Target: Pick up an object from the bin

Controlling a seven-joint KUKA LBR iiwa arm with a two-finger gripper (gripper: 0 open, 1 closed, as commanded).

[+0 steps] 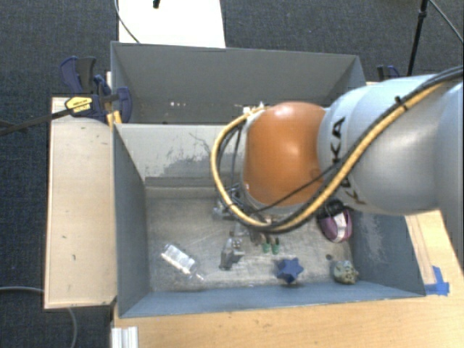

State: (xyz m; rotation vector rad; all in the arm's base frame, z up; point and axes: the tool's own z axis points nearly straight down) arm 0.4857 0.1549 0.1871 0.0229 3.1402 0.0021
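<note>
Gripper (230, 255) low over the bin (217, 85) floor, open or closed unclear; crumpled clear plastic (178, 259) at its 9 o'clock, blue star-shaped piece (289, 269) at 4 o'clock

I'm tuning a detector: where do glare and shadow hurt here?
Camera view: the clear plastic piece lower left in the bin glints; the arm shades the purple thing at the right; the orange wrist cover shows a soft sheen.

Blue star-shaped toy (290, 269) flat on my bin (132, 223) floor, front centre-right; small green bits (270, 247) just behind it; mottled lump (345, 271) to its right; clear plastic piece (178, 258) front-left.
</note>
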